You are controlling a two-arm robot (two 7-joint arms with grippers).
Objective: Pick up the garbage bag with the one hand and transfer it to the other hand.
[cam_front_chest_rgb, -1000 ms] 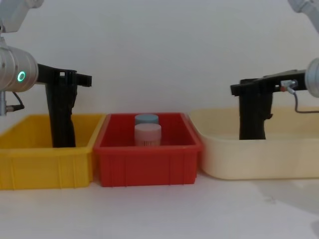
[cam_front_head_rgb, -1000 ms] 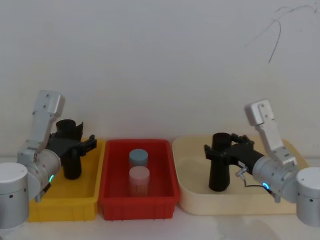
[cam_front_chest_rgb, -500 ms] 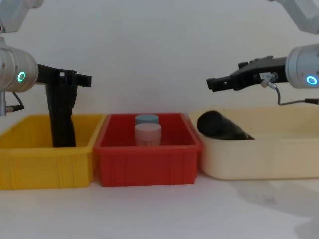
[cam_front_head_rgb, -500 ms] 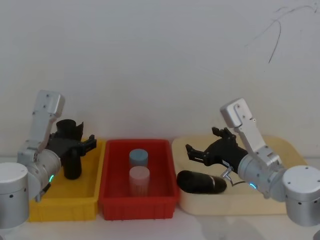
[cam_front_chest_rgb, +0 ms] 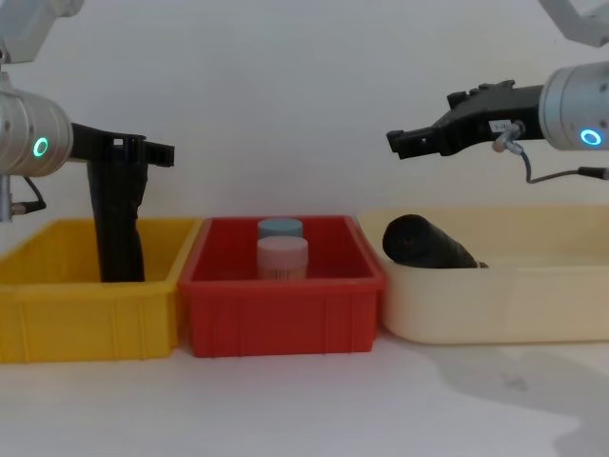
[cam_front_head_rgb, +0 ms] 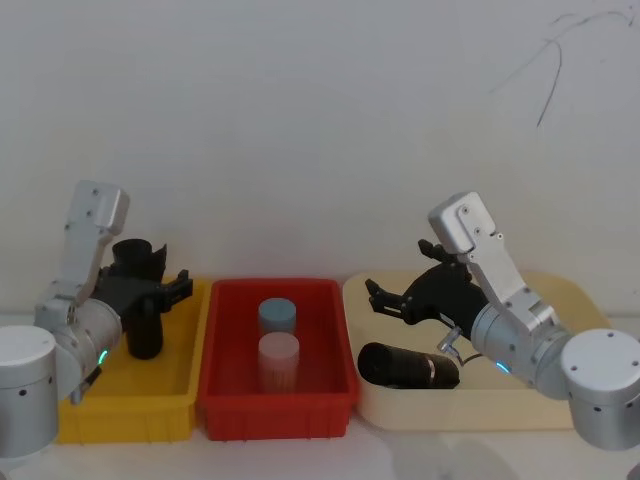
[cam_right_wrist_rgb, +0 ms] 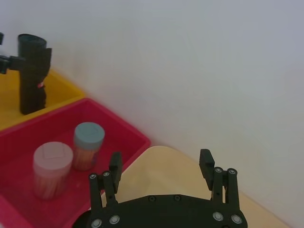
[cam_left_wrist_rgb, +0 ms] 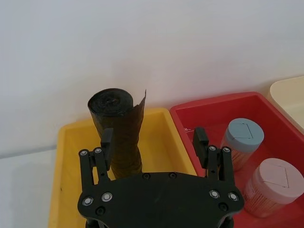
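Head view: bag (cam_front_head_rgb: 408, 366) lies flat in tray (cam_front_head_rgb: 570, 300), at 8 o'clock. Right gripper (cam_front_head_rgb: 385, 298) hangs at the bag's 12 o'clock, fingers spread, holding nothing.
Chest view: bag and right gripper are apart.
Left wrist view: left gripper (cam_left_wrist_rgb: 153, 135) fingers spread; roll (cam_left_wrist_rgb: 116, 128) stands by one finger.

Saw a plain white tabletop (cam_front_chest_rgb: 304, 409) running back to a white wall (cam_front_chest_rgb: 304, 95). Found three containers set directly on it in one row, close side by side: yellow bin (cam_front_chest_rgb: 86, 319) at left, red bin (cam_front_chest_rgb: 281, 324) in the middle, wider cream tray (cam_front_chest_rgb: 495, 309) at right.
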